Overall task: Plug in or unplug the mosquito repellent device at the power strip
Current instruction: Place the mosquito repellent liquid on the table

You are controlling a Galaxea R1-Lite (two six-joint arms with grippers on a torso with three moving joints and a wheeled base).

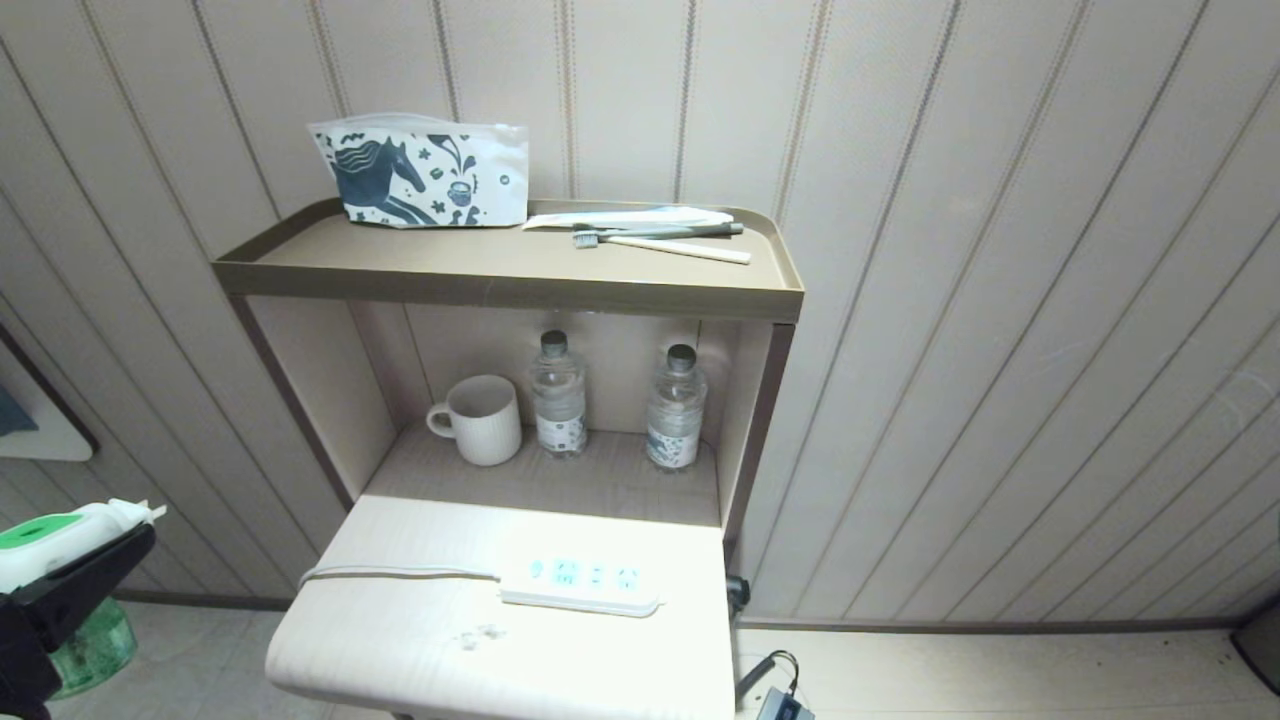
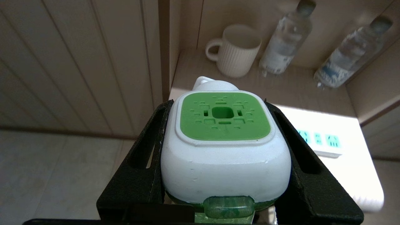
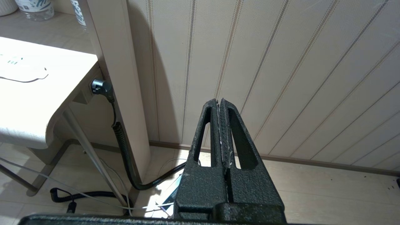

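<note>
Green-and-white, the mosquito repellent device sits clamped between the two black fingers of the left end effector, head up, translucent bottle hanging below. In the head view this end effector is at the far left edge, off the surface and higher than its top, over the floor.

Decisive relation: the power strip lies to the right of the held device, well apart from it. Its long axis runs left to right across the near part of the pale surface, sockets facing up, white cord leading off leftward. Judgement: the device has yet to be carried rightward over the strip, then turned to bring its plug side to a socket; the prongs are visible at its head end, pointing right toward the stand.

The right end effector has its fingers pressed together on nothing, parked beside the stand near the panelled wall, idle.

Behind the strip, a recess holds a mug and two water bottles. Room above the strip looks unobstructed.
</note>
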